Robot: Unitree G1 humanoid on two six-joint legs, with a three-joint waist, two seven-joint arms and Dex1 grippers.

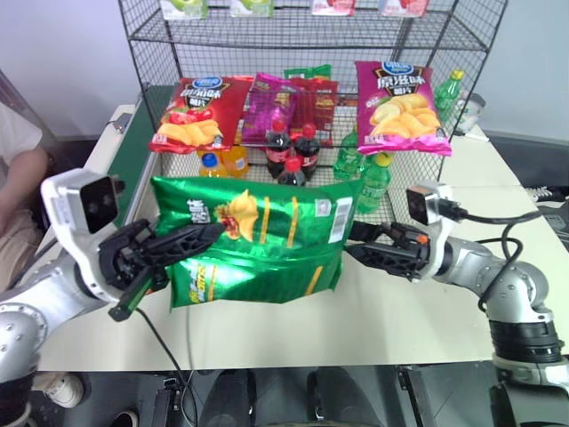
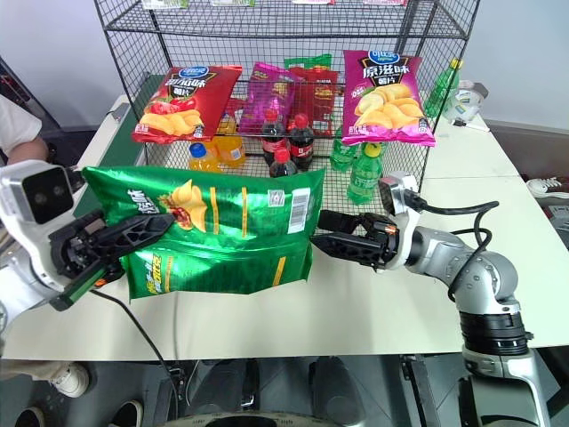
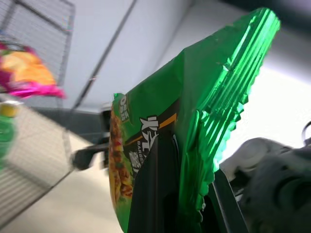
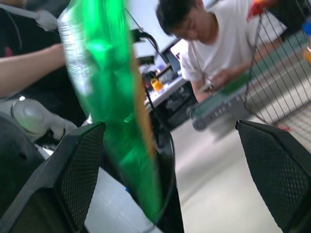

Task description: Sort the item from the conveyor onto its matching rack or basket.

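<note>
A red crisp bag (image 1: 194, 111) lies tilted on a shelf tier, left of a crumpled purple snack bag (image 1: 276, 105). A magenta-pink crisp bag (image 1: 400, 107) lies tilted at the right of the same tier. Behind and below these stand two orange drink bottles (image 1: 222, 162), three dark cola bottles with red caps (image 1: 293, 153) and green bottles with yellow caps (image 1: 373, 178). The pale surface (image 1: 418, 311) extends beneath them. A person in a white shirt (image 4: 218, 43) sits well apart, beyond the surface.
</note>
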